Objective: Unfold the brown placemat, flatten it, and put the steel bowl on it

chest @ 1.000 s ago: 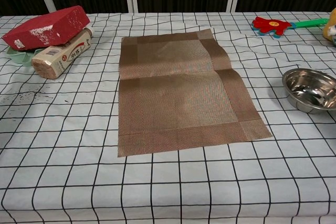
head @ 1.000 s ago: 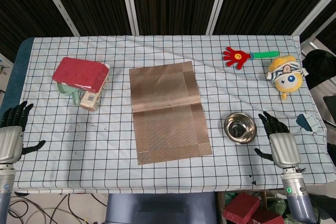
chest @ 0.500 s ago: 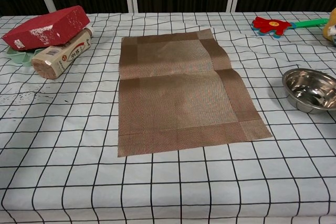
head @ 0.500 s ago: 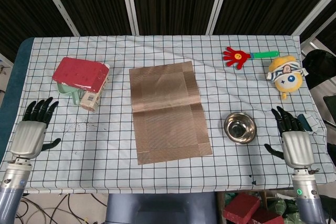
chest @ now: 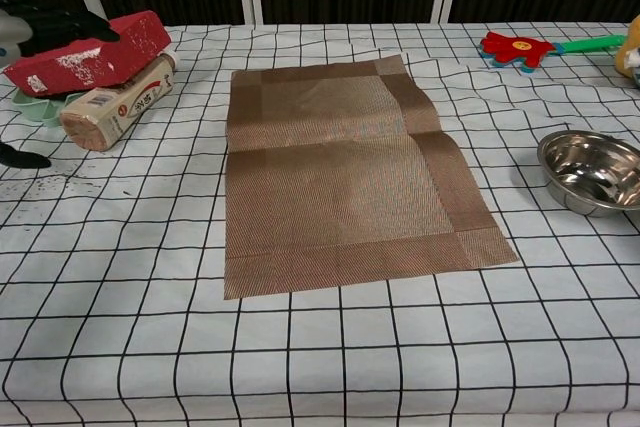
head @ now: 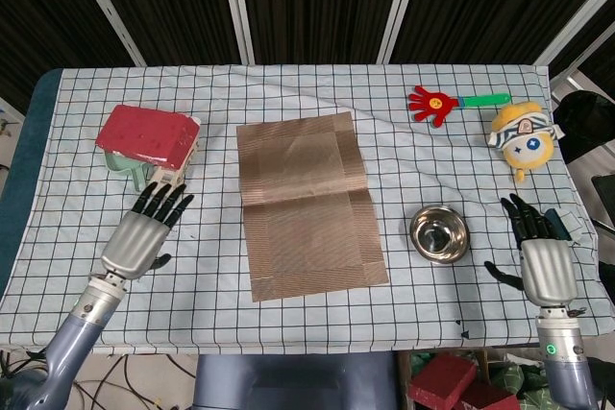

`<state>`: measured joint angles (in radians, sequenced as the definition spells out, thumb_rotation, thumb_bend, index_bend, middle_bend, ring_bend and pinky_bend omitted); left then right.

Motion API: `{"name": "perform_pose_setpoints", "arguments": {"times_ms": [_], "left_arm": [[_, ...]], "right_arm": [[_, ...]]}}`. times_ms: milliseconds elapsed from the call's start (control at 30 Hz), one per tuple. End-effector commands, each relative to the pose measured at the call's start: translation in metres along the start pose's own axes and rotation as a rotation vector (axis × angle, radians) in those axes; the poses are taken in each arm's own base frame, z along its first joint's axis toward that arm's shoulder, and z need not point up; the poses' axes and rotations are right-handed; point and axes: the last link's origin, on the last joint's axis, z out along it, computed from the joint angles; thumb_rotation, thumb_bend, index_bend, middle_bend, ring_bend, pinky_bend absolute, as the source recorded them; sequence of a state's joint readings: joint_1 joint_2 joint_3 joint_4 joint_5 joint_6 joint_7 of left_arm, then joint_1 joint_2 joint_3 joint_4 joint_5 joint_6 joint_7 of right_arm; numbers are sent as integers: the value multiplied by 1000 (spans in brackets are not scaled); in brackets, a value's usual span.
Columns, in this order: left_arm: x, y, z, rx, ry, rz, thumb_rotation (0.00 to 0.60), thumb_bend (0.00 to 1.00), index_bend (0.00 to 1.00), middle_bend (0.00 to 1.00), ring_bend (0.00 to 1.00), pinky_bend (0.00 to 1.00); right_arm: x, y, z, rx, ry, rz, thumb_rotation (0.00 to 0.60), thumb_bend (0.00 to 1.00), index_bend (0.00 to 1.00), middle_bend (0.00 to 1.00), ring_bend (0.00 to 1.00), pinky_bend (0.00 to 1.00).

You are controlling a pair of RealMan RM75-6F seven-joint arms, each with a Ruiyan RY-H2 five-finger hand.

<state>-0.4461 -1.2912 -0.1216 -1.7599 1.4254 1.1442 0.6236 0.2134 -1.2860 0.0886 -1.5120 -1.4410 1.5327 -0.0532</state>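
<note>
Your left hand (head: 142,234) has come in from the table's left edge since the earlier frames and now hovers over the checked cloth (head: 211,319) just below the red box (head: 144,132), fingers spread and holding nothing; in the chest view only its dark fingertips (chest: 60,22) show at the far left. Your right hand (head: 543,261) has barely shifted and sits released, fingers apart, to the right of the bowl and clear of it. The brown placemat (head: 306,204) lies unfolded in the middle of the table, unchanged, with a crease across it and a slight ripple along its right edge. The steel bowl (head: 440,233) stands upright on the cloth just right of the placemat's lower half, not on it. Under the red box you have a tilted bottle (chest: 115,99) and a pale green dish (chest: 32,107), both well left of the placemat. At the far right corner lie a yellow plush toy (head: 522,136) and a red hand-shaped clapper (head: 434,103) with a green handle.
</note>
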Motion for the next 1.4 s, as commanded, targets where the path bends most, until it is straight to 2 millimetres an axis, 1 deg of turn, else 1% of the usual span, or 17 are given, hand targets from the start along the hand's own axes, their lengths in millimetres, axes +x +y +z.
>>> {"name": "perform_pose_setpoints", "arguments": {"times_ms": [33,167,367,533,800,933,1400], "left_arm": [[-2,12,10,-40,-11,18,600,12,27,0,0,62],[-6,24,19,-76,-23,32,600,12,48,0,0,62],[-12,40,26,-114,-40,34,600,11,96,0,0,62],[-15,49,29,-139,-47,48,600,12,97,0,0,62],[-16,50,38,-133,-45,55,600,12,103,1,0,62],[-20,55,40,-156,-60,68,600,12,119,2,0,62],[-35,90,43,-276,-91,74,600,0,95,4,0,61]], "right_arm": [[0,1,0,-5,-1,2,600,72,73,54,111,209],[1,3,2,-17,-3,12,600,72,72,54,111,208],[1,4,3,-26,-4,17,600,72,73,54,111,209],[2,5,4,-29,-4,21,600,72,73,54,111,208],[1,4,4,-31,-7,23,600,72,75,54,111,209],[1,5,4,-35,-7,26,600,72,75,54,111,208],[2,6,5,-43,-6,34,600,73,77,54,111,208]]}}
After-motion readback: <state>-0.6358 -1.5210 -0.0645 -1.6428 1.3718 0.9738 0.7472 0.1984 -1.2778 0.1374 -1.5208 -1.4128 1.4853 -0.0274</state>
